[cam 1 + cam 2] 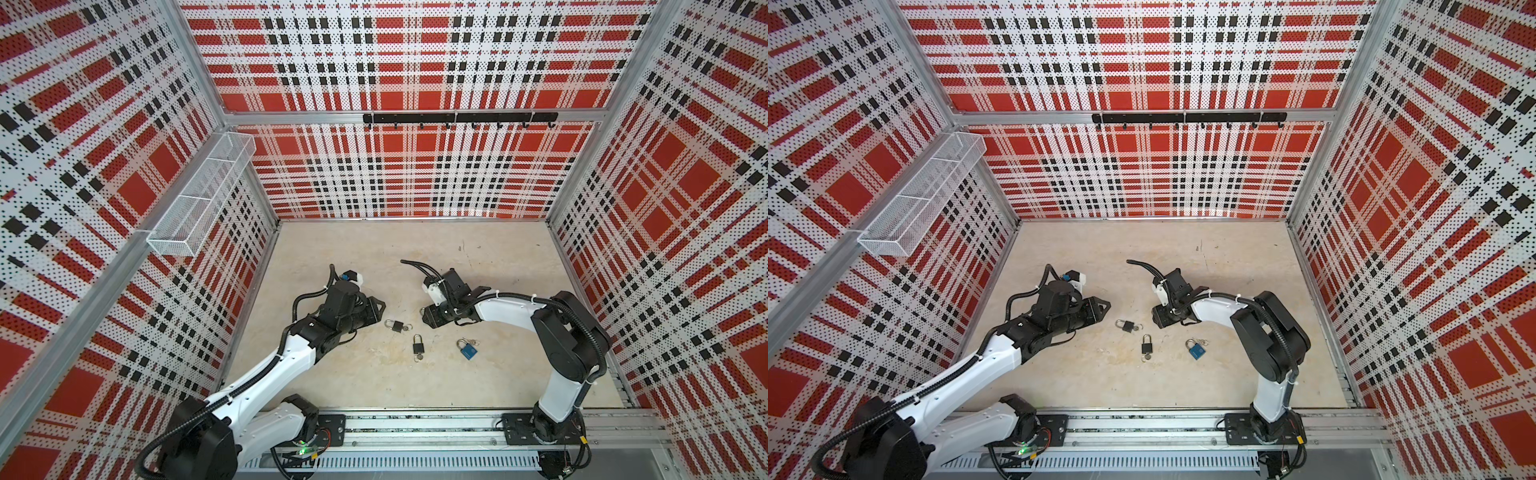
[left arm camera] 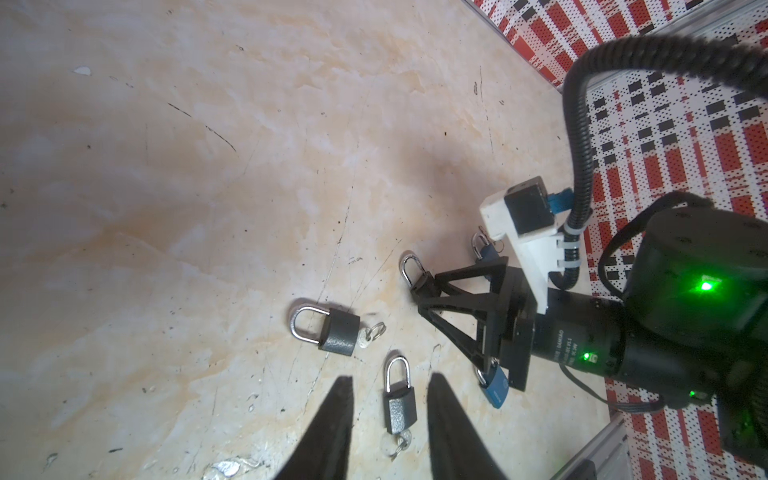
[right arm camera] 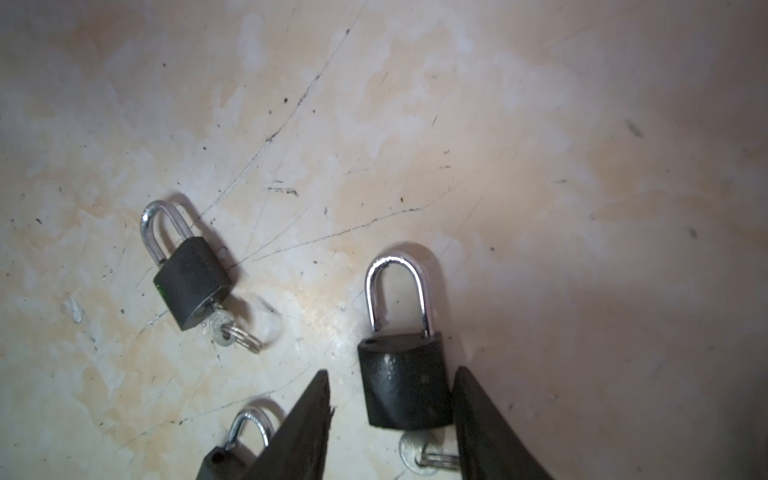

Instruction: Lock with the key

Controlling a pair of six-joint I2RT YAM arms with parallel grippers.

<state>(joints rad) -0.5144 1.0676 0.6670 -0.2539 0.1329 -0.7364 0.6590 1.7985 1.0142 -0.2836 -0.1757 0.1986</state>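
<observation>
Five padlocks lie on the beige floor. One dark padlock (image 1: pixel 395 325) (image 1: pixel 1128 326) lies between my two grippers with its key (image 3: pixel 415 457) in its base. One leg of its shackle stands out of the body. My right gripper (image 1: pixel 424 319) (image 3: pixel 391 370) is open and straddles this padlock (image 3: pixel 405 390), with one finger close against its side. A second dark padlock (image 1: pixel 417 344) (image 3: pixel 189 286) also has a key (image 1: pixel 419 357) in it. My left gripper (image 1: pixel 381 308) (image 2: pixel 390 378) is open and holds nothing. In the left wrist view a dark padlock (image 2: pixel 400 409) lies untouched between its fingers.
A blue padlock (image 1: pixel 468 352) (image 1: pixel 1197 352) lies below the right forearm. A white wire basket (image 1: pixel 199 195) hangs on the left wall and a black hook rail (image 1: pixel 459 118) on the back wall. Plaid walls enclose the floor, and the arms' base rail (image 1: pixel 415 428) runs along the front.
</observation>
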